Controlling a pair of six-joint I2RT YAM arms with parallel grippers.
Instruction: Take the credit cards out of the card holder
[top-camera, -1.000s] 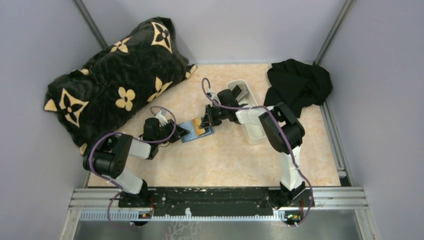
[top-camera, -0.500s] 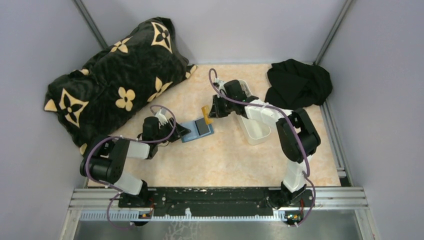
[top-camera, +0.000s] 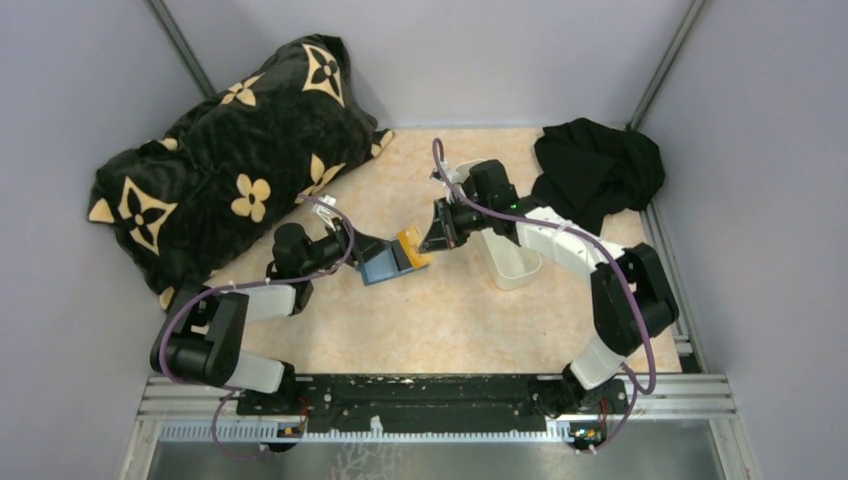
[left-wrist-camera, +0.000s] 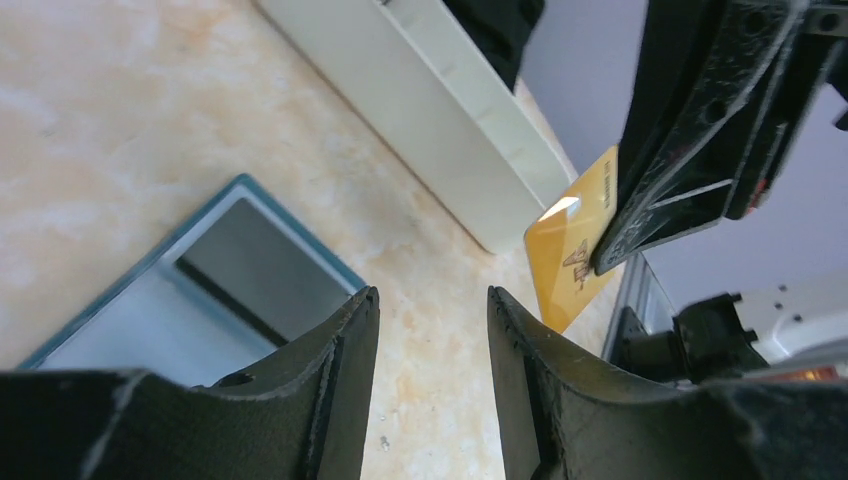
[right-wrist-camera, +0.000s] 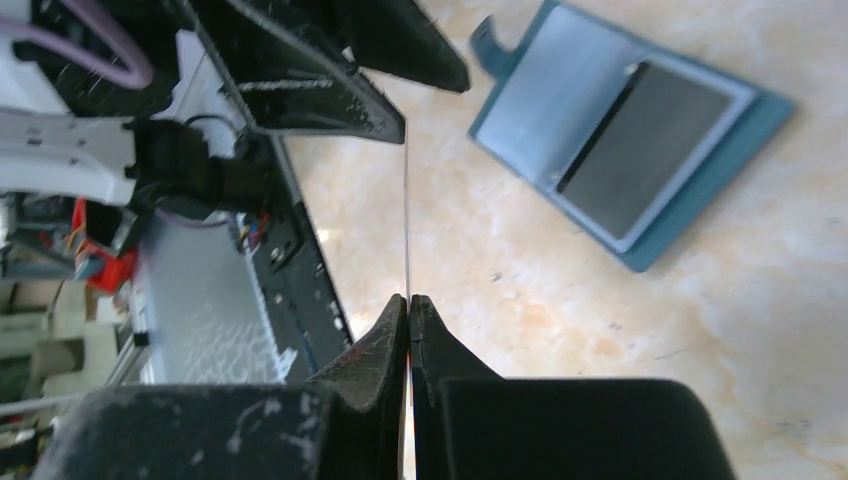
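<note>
The teal-blue card holder (top-camera: 383, 264) lies open on the table, pale inside, with a dark grey card (right-wrist-camera: 645, 150) still lying in it. My right gripper (top-camera: 434, 238) is shut on a tan-gold credit card (top-camera: 412, 247), held on edge well above the holder's right end. In the left wrist view that gold card (left-wrist-camera: 572, 240) hangs from the black right fingers (left-wrist-camera: 660, 180). My left gripper (top-camera: 362, 252) stands part open well above the holder with nothing between its fingers. The holder (left-wrist-camera: 150, 300) shows beside the left finger.
A long white tray (top-camera: 510, 262) lies right of the holder, under the right arm. A black cloth (top-camera: 598, 168) is heaped at the back right. A large black cushion with tan flowers (top-camera: 240, 150) fills the back left.
The right gripper drew the gold card out of the holder and lifted it well above the holder's right end. The left gripper's jaws opened and it rose.
</note>
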